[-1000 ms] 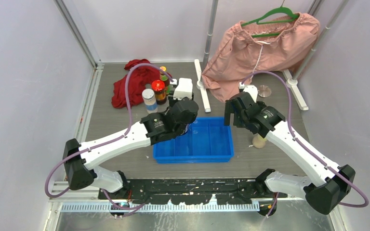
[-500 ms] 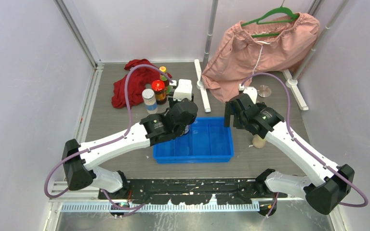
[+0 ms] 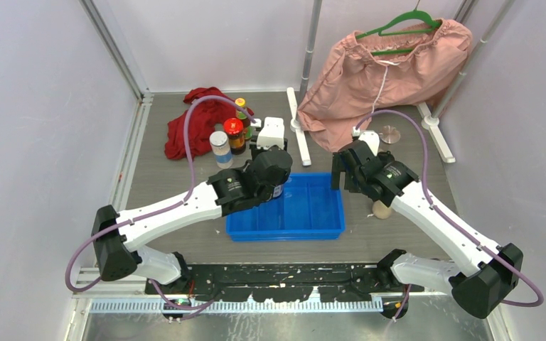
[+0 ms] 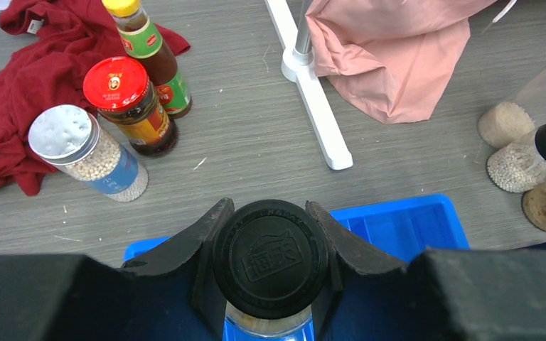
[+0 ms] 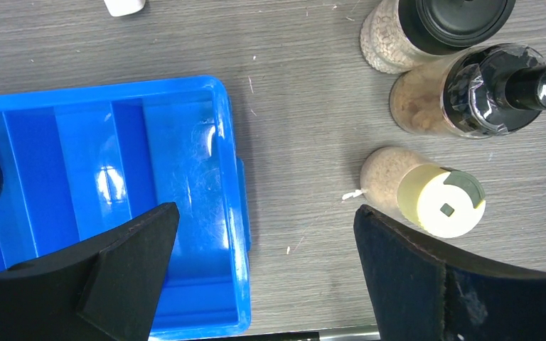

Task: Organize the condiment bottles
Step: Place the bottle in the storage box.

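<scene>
Blue plastic, the tray (image 3: 306, 213) sits mid-table, and from overhead the left gripper (image 3: 276, 186) is over the middle of its far side while the right gripper (image 3: 341, 169) hangs over its far right corner. Past the tray's left end a silver-topped shaker (image 3: 220, 148), a red-lidded jar (image 3: 234, 135) and a yellow-capped bottle (image 3: 242, 108) stand close together beside a red cloth (image 3: 195, 124). A pink garment (image 3: 384, 67) hangs on a rack at the back right. Seen from the left wrist, the two fingers are partly closed and clamp the sides of the lid of a black-capped bottle (image 4: 270, 259). Its clear body is at the middle of the tray's far side, though I cannot tell whether it rests on the tray floor. Seen from the right wrist, the fingers are spread wide with nothing between them, over the tray's right rim and the bare grey table (image 5: 306, 106) beside it. Just right of the tray stand three more: a beige bottle with a pale yellow flip cap (image 5: 426, 195) nearest, then a bottle with a black nozzle (image 5: 469, 89), then a black-lidded jar of pale grains (image 5: 426, 28), the last two side by side.
</scene>
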